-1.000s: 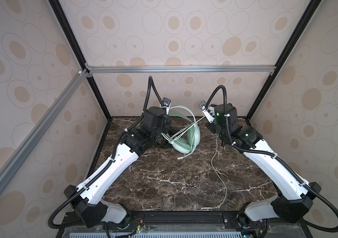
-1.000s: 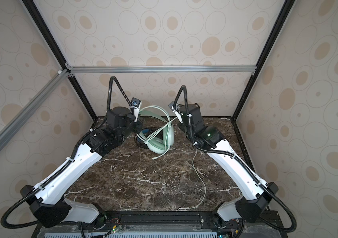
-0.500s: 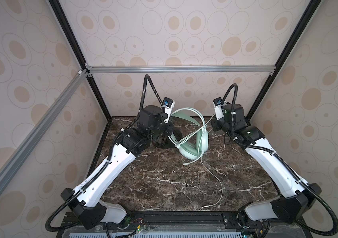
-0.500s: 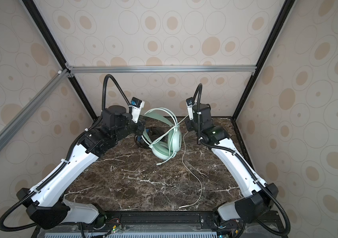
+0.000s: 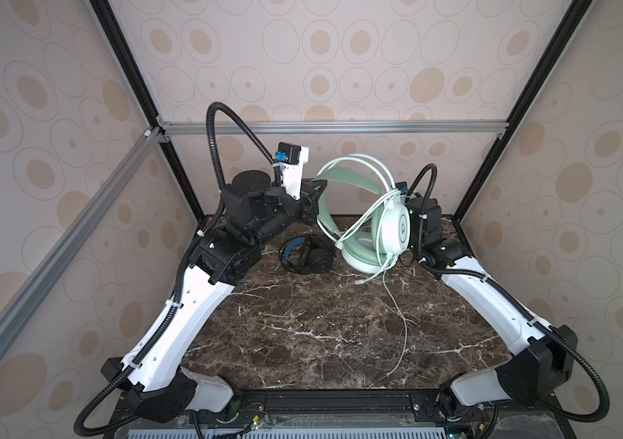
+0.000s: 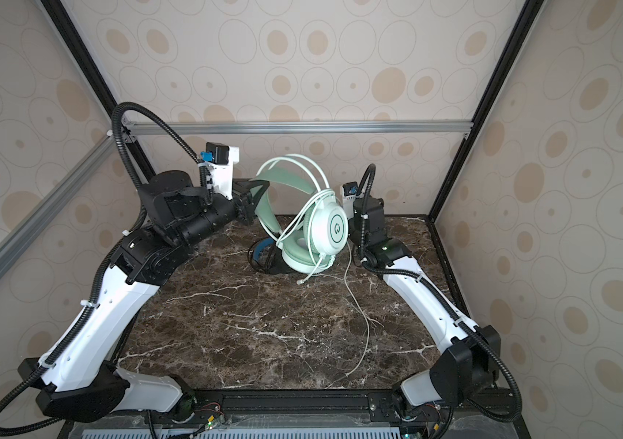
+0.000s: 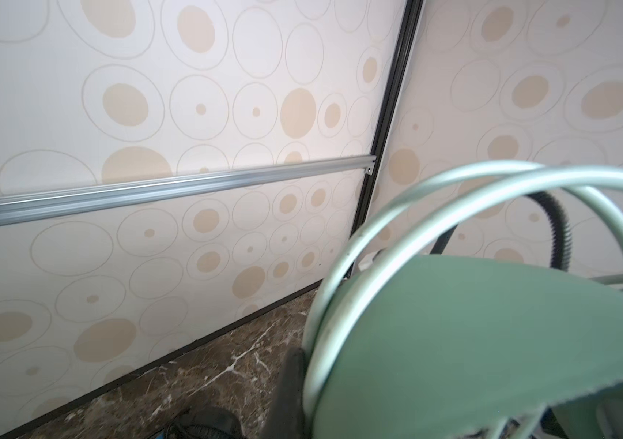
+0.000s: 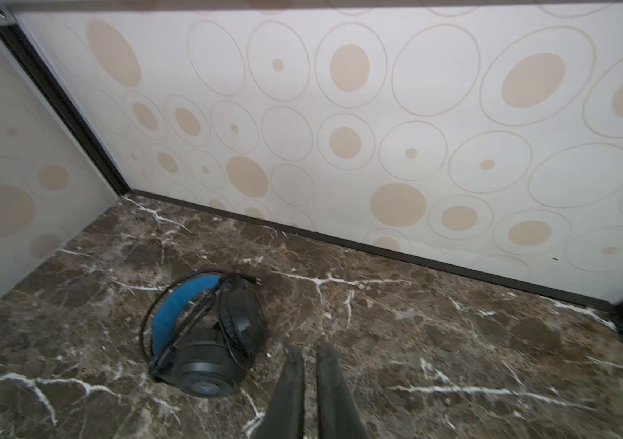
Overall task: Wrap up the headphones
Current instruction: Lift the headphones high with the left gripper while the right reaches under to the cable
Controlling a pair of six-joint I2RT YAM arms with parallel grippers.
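The left fingers (image 5: pixel 313 195) were clamped on the headband of the mint-green headphones (image 5: pixel 393 228), which were held aloft near the counter's (image 5: pixel 302 342) far edge. The right fingers (image 8: pixel 290 384) stood almost closed and empty. Risk: the pale cable (image 5: pixel 403 327), hanging loose, could snag the black headphones (image 5: pixel 308 254).
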